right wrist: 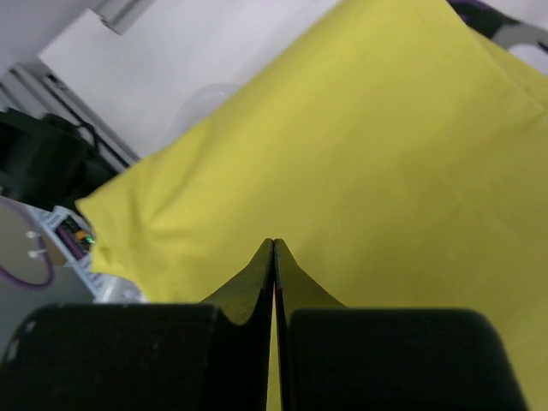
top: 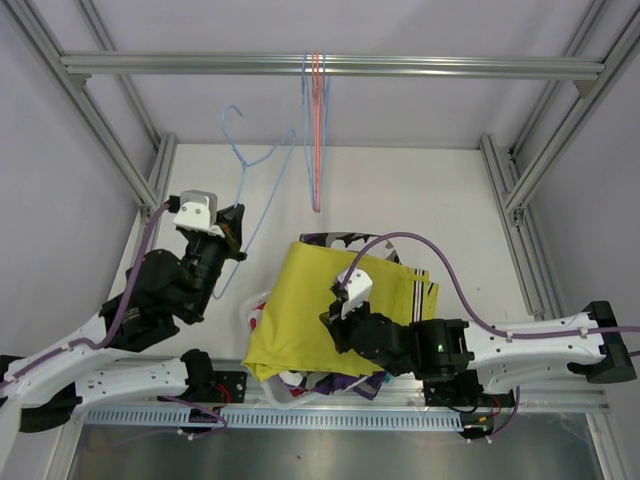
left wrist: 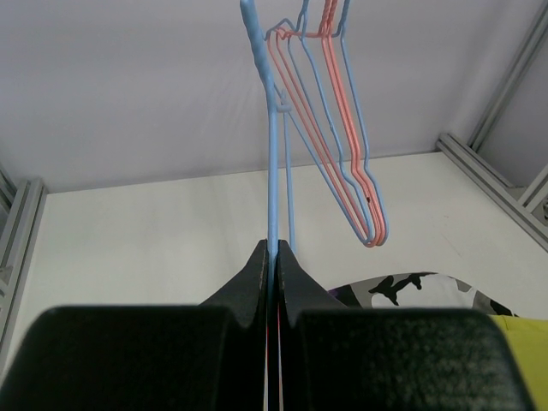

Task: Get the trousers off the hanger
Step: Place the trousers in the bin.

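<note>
The mustard yellow shorts lie spread on top of a pile of shorts at the near middle of the table, and fill the right wrist view. The camouflage shorts peek out behind them. My right gripper is shut, with its tips just over the yellow cloth. I cannot tell if it pinches the cloth. My left gripper is shut on the wire of a bare blue hanger, which stands up between the fingers in the left wrist view.
Several empty blue and pink hangers hang from the metal rail at the back, also seen in the left wrist view. Aluminium frame posts stand at both sides. More shorts stick out under the yellow ones at the near edge.
</note>
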`<state>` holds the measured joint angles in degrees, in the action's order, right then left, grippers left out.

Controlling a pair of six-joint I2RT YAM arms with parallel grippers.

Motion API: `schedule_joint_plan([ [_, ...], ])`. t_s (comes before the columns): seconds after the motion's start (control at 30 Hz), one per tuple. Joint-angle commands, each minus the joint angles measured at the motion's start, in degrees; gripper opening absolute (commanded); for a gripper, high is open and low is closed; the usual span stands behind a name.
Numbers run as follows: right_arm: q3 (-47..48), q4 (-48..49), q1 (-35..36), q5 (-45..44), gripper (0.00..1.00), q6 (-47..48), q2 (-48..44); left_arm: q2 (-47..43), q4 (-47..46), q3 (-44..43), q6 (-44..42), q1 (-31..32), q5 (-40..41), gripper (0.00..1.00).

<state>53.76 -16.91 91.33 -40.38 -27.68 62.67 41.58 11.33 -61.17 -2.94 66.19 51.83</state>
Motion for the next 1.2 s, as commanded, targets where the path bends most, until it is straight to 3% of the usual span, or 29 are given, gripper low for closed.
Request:
schedule_joint_plan([
  [0.0, -3.74, 0.99, -2.73, 0.3, 0.01, -2.9, -1.5, 0.43, -1.05, -0.09, 0.83, -0.45, -1.21, 0.02],
  [0.23, -15.07, 7.04, -8.97, 5.74, 0.0, -7.81, -1.94, 0.52, -0.96, -0.09, 0.92, -0.36, -1.47, 0.02],
  [0.43, -24.3, 11.81, -9.42, 8.04, 0.0, -13.53, -2.2, 0.6, -0.61, -0.18, 1.09, -0.45, -2.0, 0.02],
  [0.63, -19.67, 6.72, -8.71, 6.02, 0.01, -10.91, -5.8, 1.22, -0.43, -0.36, 0.92, -0.36, -1.83, 0.03],
  [0.73, -13.96, 2.24, -8.01, 4.79, 0.11, -7.93, -8.0, 1.83, -0.35, 0.08, 0.66, -0.45, -0.95, 0.03],
  [0.8, -8.6, -1.8, -7.4, 4.35, 0.24, -6.08, -8.88, 2.54, -0.52, -0.53, -0.04, -0.45, 0.28, 0.03],
  [0.83, -6.49, -3.29, -7.13, 3.82, 0.34, -4.42, -8.89, 2.97, -0.52, -0.88, -0.4, -0.45, 0.63, 0.01],
  [0.97, 5.27, -14.63, -5.64, 0.66, 0.46, -1.33, -8.62, 6.83, 3.95, -4.4, 0.12, -0.71, 3.96, 0.0],
  [1.17, 10.49, -26.15, -4.93, -1.63, 0.63, -0.44, -12.66, 12.11, 8.96, -11.6, 1.54, -4.14, 3.62, 0.0],
])
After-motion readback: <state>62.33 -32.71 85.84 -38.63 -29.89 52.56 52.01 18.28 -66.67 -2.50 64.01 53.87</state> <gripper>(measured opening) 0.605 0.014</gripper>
